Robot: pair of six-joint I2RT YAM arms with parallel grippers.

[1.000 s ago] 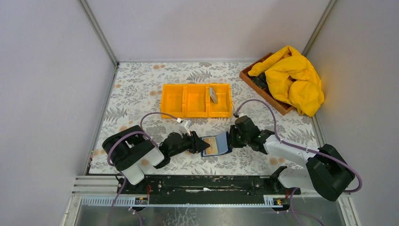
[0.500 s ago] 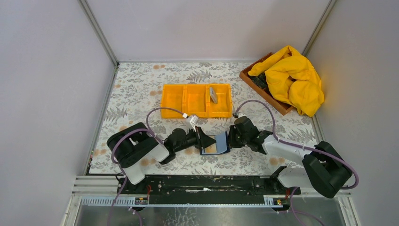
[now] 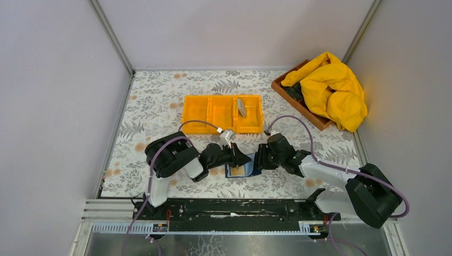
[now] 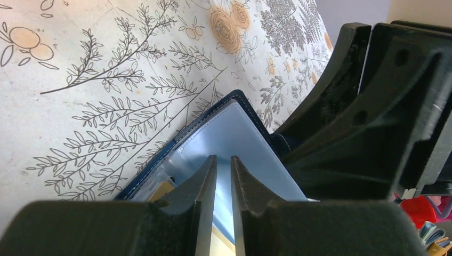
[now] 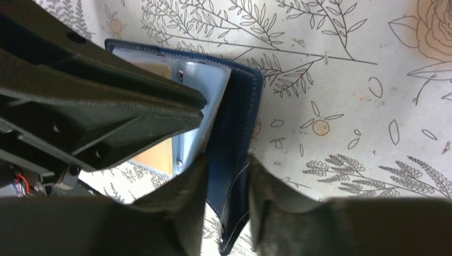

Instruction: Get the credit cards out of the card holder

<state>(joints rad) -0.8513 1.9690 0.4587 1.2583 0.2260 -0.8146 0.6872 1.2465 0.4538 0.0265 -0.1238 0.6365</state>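
The card holder (image 3: 241, 170), dark blue with clear sleeves, lies open on the floral cloth between both arms. A tan credit card (image 5: 158, 156) sits in a sleeve, and it also shows as the tan card (image 4: 162, 191). A grey credit card (image 3: 241, 106) lies in the orange tray's right compartment. My left gripper (image 4: 223, 158) hovers over the sleeve (image 4: 229, 128), its jaws a narrow slit apart. My right gripper (image 5: 228, 161) straddles the raised blue cover (image 5: 235, 128), which slants between its parted fingers. From above, the left gripper (image 3: 245, 158) and right gripper (image 3: 260, 159) almost meet.
The orange three-compartment tray (image 3: 208, 114) stands behind the arms. A wooden box (image 3: 298, 101) at the back right holds a yellow cloth (image 3: 333, 90). Grey walls close in the floral mat on three sides.
My left arm has swung right, bringing its narrowed jaws over the holder. The holder's raised half has dropped lower. My right jaws pinched in, then widened again around the cover.
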